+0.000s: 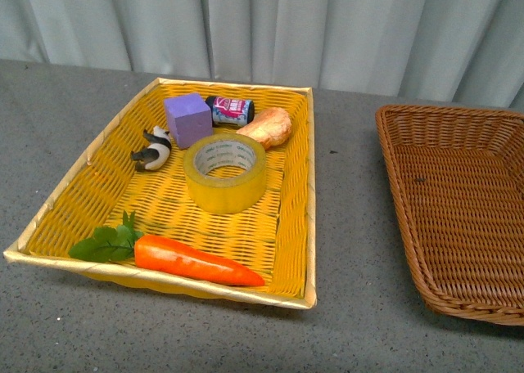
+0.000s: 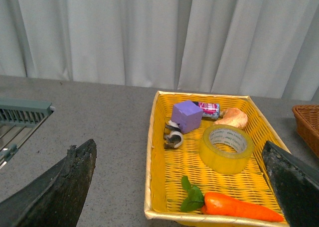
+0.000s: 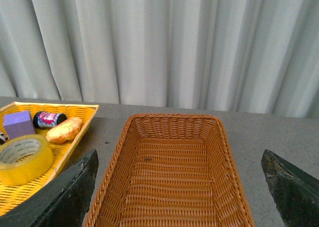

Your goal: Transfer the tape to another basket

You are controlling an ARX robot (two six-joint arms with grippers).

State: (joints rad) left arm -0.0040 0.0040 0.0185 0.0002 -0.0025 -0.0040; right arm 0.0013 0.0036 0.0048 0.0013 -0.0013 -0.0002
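Observation:
The tape [image 1: 225, 174], a wide yellow roll with a whitish core, lies flat in the middle of the bright yellow basket [image 1: 57, 201]. It also shows in the left wrist view as the tape [image 2: 227, 149] and in the right wrist view as the tape [image 3: 22, 159]. The brown wicker basket [image 1: 409, 217] stands to the right and holds nothing; the same basket [image 3: 172, 177] fills the right wrist view. My left gripper [image 2: 182, 187] is held open and level, short of the yellow basket's near side. My right gripper [image 3: 179, 189] is open and level, short of the brown basket. Neither arm shows in the front view.
In the yellow basket lie a purple cube [image 1: 188, 119], a small can [image 1: 231, 110], a bread roll [image 1: 267, 128], a black-and-white figure [image 1: 153, 149] and a carrot [image 1: 196, 261]. A grey slatted rack [image 2: 20, 120] sits off to one side. A pale curtain hangs behind the grey table.

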